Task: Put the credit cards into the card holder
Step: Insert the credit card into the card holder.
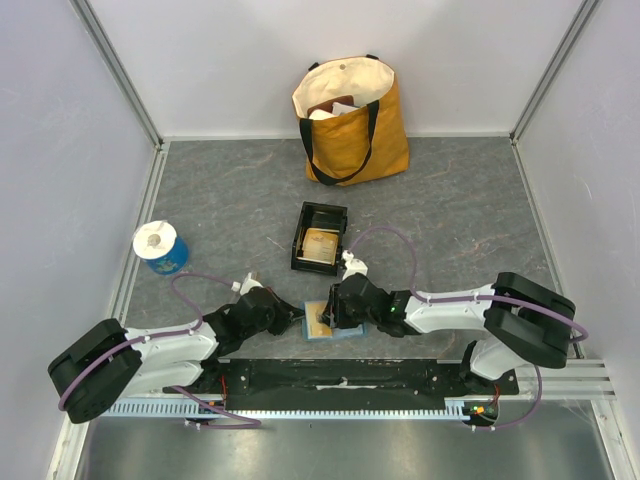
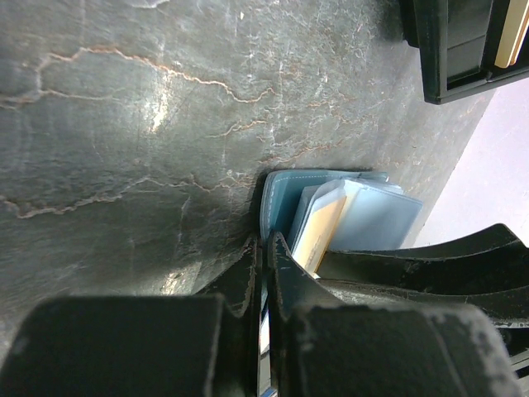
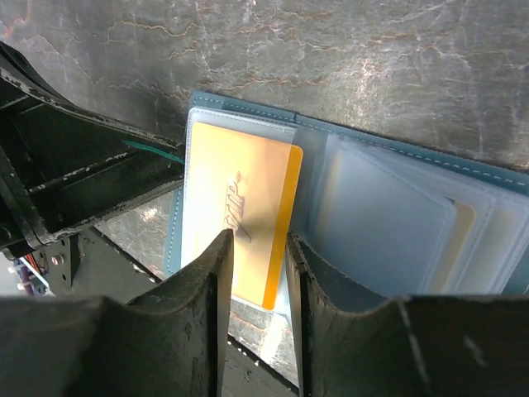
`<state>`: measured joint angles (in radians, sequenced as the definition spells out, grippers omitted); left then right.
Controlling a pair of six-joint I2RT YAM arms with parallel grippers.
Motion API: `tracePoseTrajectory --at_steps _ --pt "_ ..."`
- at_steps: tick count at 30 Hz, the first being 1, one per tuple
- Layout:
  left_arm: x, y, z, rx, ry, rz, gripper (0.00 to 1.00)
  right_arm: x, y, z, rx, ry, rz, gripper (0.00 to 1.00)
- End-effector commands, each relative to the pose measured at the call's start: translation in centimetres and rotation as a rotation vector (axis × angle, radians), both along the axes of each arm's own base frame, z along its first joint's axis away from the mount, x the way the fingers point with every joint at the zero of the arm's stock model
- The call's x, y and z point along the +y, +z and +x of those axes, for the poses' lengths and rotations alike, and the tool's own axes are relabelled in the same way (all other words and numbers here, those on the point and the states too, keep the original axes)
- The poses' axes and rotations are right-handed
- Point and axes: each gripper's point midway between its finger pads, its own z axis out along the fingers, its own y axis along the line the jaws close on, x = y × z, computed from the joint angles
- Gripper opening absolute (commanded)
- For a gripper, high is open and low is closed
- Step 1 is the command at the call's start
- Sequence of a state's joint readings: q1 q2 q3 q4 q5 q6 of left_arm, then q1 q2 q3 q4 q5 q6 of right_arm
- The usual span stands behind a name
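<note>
The teal-blue card holder (image 1: 345, 331) lies open on the table between the two arms, its pale clear sleeves (image 3: 388, 223) fanned out. A gold-orange credit card (image 3: 240, 198) lies on its left half, with the near end inside the holder's edge. My right gripper (image 3: 258, 244) hovers open just over that card's right edge and holds nothing. My left gripper (image 2: 264, 241) is shut, pinching the holder's left edge (image 2: 281, 194). More tan credit cards (image 1: 320, 243) rest in the black tray.
The black tray (image 1: 303, 225) stands just beyond the holder. A yellow tote bag (image 1: 352, 125) leans against the back wall. A blue-and-white roll (image 1: 160, 246) sits at the left. White walls enclose the table on three sides.
</note>
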<state>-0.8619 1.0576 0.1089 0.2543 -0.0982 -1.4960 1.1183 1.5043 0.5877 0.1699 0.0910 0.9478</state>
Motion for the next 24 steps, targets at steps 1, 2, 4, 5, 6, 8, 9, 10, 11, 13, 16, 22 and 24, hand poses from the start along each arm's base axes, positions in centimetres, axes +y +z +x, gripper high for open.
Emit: tracePoseTrajectory --at_steps 1,2,4,5,6,8,9,10,11,13,16,22,24 --pt "2.7 -3.3 -1.5 0.079 0.025 0.135 0.02 1.8 1.9 0.0 -0.039 0.061 0.030 0.36" --pt "2.7 -3.4 -1.4 0.080 0.026 0.136 0.02 2.0 2.1 0.1 -0.045 0.063 0.037 0.34" --pt "2.6 -3.3 -1.4 0.078 0.021 0.136 0.02 2.3 2.3 0.1 -0.049 0.075 0.050 0.29" --pt "2.6 -3.3 -1.4 0.077 0.020 0.136 0.02 2.5 2.5 0.0 -0.052 0.084 0.063 0.28" --pt "2.6 -3.2 -1.4 0.077 0.020 0.136 0.02 2.8 2.8 -0.1 -0.053 0.093 0.083 0.25" --pt "2.5 -3.2 -1.4 0.075 0.013 0.136 0.02 3.2 3.0 -0.2 -0.055 0.106 0.109 0.20" --pt "2.5 -3.1 -1.4 0.074 0.015 0.135 0.02 3.3 3.1 -0.2 -0.054 0.107 0.113 0.20" --pt "2.5 -3.2 -1.4 0.076 0.012 0.139 0.02 3.3 3.1 -0.2 -0.054 0.109 0.113 0.22" --pt "2.5 -3.2 -1.4 0.074 0.012 0.140 0.02 3.4 3.2 -0.2 -0.057 0.109 0.115 0.25" --pt "2.5 -3.2 -1.4 0.070 0.007 0.146 0.02 2.8 3.4 0.1 -0.074 0.096 0.088 0.39" --pt "2.8 -3.2 -1.3 0.065 0.007 0.169 0.02 1.0 4.3 1.5 -0.137 0.023 0.028 0.50" --pt "3.2 -3.1 -1.1 0.052 0.009 0.200 0.02 -3.9 5.3 2.4 -0.184 -0.139 -0.033 0.62" --pt "3.2 -3.0 -1.0 0.048 0.010 0.202 0.02 -5.2 5.0 2.2 -0.175 -0.180 -0.028 0.66"
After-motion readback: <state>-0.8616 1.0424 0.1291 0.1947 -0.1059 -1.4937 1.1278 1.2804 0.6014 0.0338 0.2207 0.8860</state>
